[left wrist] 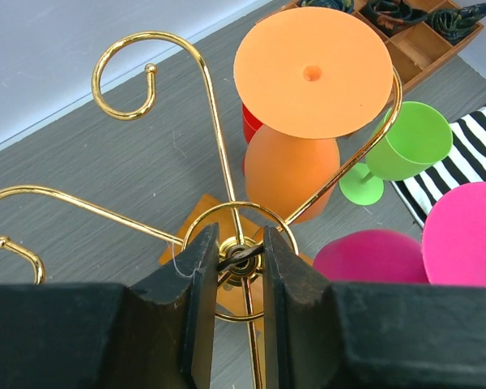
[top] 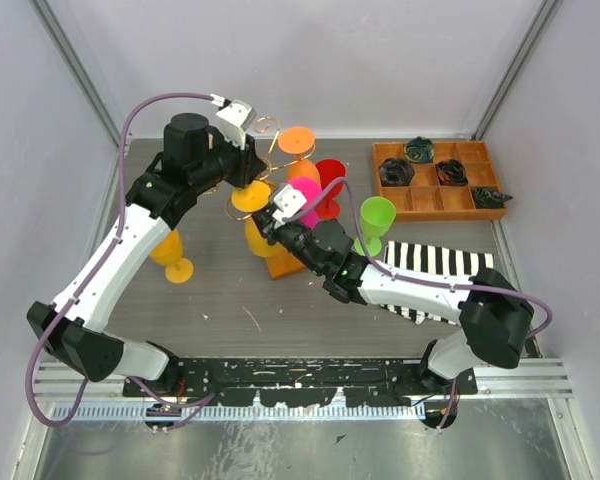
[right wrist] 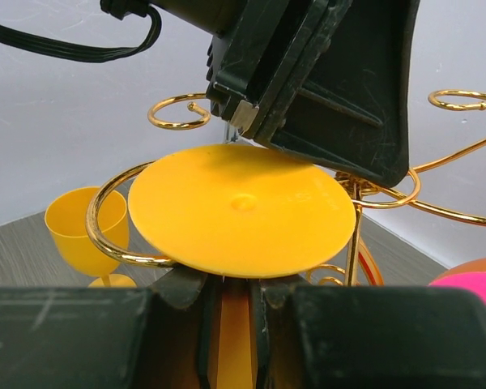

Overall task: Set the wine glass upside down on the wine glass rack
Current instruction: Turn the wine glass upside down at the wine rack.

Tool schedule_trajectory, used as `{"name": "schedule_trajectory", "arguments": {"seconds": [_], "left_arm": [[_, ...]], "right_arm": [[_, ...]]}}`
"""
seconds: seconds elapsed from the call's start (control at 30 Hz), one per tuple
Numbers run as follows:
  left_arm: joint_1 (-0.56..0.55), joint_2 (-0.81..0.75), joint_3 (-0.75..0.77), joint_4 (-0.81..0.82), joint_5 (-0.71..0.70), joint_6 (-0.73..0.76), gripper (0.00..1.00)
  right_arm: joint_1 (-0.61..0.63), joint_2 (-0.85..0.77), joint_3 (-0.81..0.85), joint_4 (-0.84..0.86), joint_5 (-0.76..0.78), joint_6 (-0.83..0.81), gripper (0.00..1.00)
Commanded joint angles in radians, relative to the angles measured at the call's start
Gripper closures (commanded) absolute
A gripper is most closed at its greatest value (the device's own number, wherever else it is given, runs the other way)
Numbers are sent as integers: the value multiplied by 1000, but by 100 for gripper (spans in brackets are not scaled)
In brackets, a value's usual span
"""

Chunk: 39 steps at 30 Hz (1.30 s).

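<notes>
Nearest the right wrist camera, the right gripper has its fingers pinched narrow on the stem of the yellow-orange wine glass. The glass is held upside down, its flat foot facing up. The foot sits level with a curled arm of the wine glass rack, whose wire curves round its left rim. Whether the foot rests on the wire cannot be told. A second yellow glass stands upright beyond.

In the left wrist view, the left gripper has its fingers drawn in narrow on either side of the rack's brass hub, apparently touching it. An orange glass hangs inverted on one arm, and a green glass stands upright on the table.

From above, the held glass is at the rack's left side, just beside the post and above the wooden base.

The hanging step seems to be in hand. The next move likely calls for sliding the stem fully into the curl while the left gripper steadies the rack. Once the foot bears on the wire, the right fingers can part.
</notes>
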Motion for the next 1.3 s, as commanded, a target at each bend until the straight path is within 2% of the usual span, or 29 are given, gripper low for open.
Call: {"name": "schedule_trajectory", "arguments": {"seconds": [0.0, 0.23, 0.6, 0.87, 1.27], "left_arm": [[-11, -8, 15, -4, 31, -10, 100], [-11, -12, 15, -5, 26, -10, 100], [-12, -10, 15, -7, 19, -12, 100], [-11, -8, 17, -10, 21, -14, 100], [-11, -2, 18, -12, 30, -18, 100]], "right_arm": [[17, -15, -4, 32, -181, 0, 99], [16, -37, 21, -86, -154, 15, 97], [16, -104, 72, -271, -231, 18, 95], [16, -99, 71, -266, -296, -19, 94], [14, -33, 100, -216, -248, -22, 92]]}}
